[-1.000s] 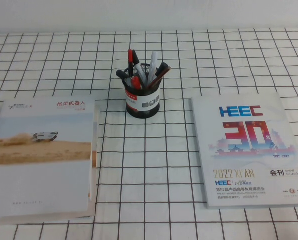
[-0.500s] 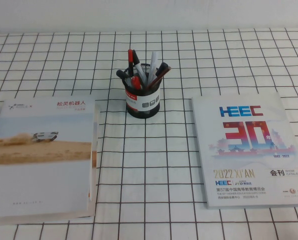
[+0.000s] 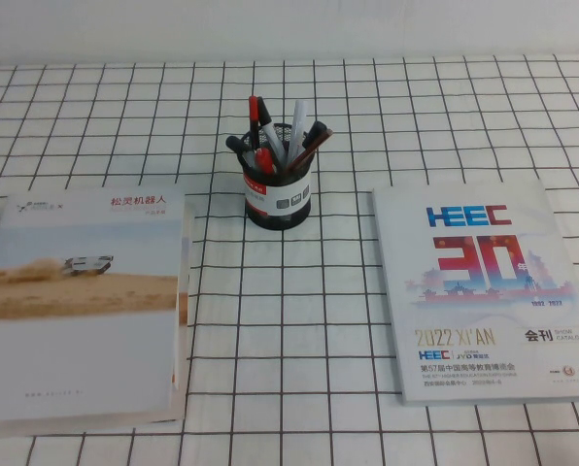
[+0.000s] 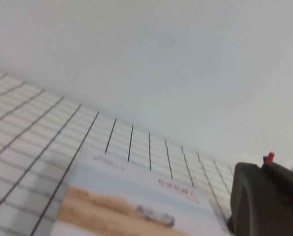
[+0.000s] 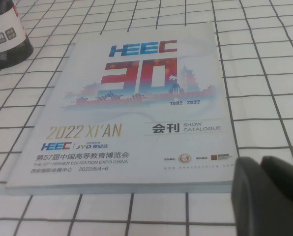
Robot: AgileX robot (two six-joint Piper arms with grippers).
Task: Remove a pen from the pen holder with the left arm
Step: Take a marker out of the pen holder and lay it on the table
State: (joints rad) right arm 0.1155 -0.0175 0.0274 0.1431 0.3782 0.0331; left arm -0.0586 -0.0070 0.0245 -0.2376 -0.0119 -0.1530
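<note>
While left hand sits closed by book, right hand by glossy catalogue.

surface: gridded table | on it: pen holder; left booklet; right booklet

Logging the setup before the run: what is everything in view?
Black mesh pen holder with white label: one, black, mid-table, between the books.
Marker pens: several, red, black and grey, standing in the holder.
Desert-photo booklet: one, pale blue and sand, robot's left.
HEEC show catalogue: one, white, blue and red, robot's right.
Checked tablecloth: one, white with black grid, under everything.
Left claw: one, dark, shut, near the booklet.
Right claw: one, dark, by the catalogue's near edge.
</note>
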